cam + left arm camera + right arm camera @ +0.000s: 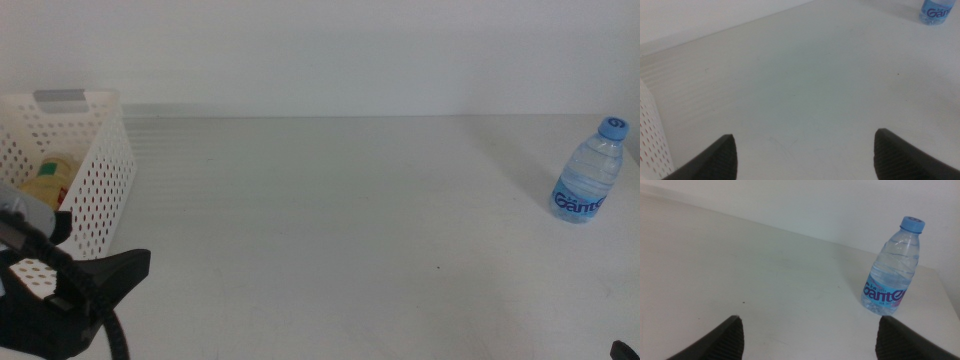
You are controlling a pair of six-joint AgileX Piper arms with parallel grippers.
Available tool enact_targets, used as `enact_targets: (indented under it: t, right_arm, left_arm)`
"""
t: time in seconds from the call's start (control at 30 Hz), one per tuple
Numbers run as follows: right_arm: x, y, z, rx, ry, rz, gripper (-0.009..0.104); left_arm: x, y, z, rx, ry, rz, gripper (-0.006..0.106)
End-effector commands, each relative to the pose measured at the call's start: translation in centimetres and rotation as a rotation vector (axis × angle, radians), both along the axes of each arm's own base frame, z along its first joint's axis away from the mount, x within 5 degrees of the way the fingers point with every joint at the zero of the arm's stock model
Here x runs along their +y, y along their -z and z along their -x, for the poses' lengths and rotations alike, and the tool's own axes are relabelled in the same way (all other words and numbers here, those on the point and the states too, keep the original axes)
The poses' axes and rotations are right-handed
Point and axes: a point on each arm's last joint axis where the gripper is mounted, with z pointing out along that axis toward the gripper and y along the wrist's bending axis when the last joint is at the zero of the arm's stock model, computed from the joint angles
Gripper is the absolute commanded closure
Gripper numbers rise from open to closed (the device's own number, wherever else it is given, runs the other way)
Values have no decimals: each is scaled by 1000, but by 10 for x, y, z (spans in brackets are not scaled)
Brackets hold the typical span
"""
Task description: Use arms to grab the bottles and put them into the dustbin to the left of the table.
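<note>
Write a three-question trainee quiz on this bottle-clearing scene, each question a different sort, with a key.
1. True or false: the water bottle stands upright on the table.
2. Multiple choice: the yellow tea bottle is (a) beside the water bottle, (b) inside the dustbin, (c) in an end effector.
3. Fill in: the left end effector and right end effector both have jaws that are ____.

Key: 1 true; 2 b; 3 open, holding nothing.
</note>
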Motion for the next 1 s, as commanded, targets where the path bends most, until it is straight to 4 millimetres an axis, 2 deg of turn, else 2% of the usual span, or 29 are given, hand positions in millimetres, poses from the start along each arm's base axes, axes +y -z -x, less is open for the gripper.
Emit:
enact_targets:
  t: [0.0,0.1,0.23,0.43,0.6,0.83,0.97]
  right_arm:
    - [-1,-13,1,-113,2,6,19]
    - [0,-25,0,-92,2,7,19]
    - [2,-56,-8,-42,3,15,19]
    - [8,-102,-34,0,4,21,19]
    - [14,-127,-62,27,2,33,19]
    - [23,-126,-97,51,0,17,19]
    - [28,-112,-114,18,-3,-28,19]
  left_arm:
    - [-1,-13,-2,-69,-14,58,10]
    - [-1,-13,-2,-70,-15,59,10]
    - [-1,-13,-2,-69,-14,58,10]
    - [-1,-13,-2,-69,-14,58,10]
    - [-1,-13,-2,-69,-14,58,10]
    - [-1,-13,-2,-69,-14,58,10]
    - [-1,-13,-2,-69,-14,58,10]
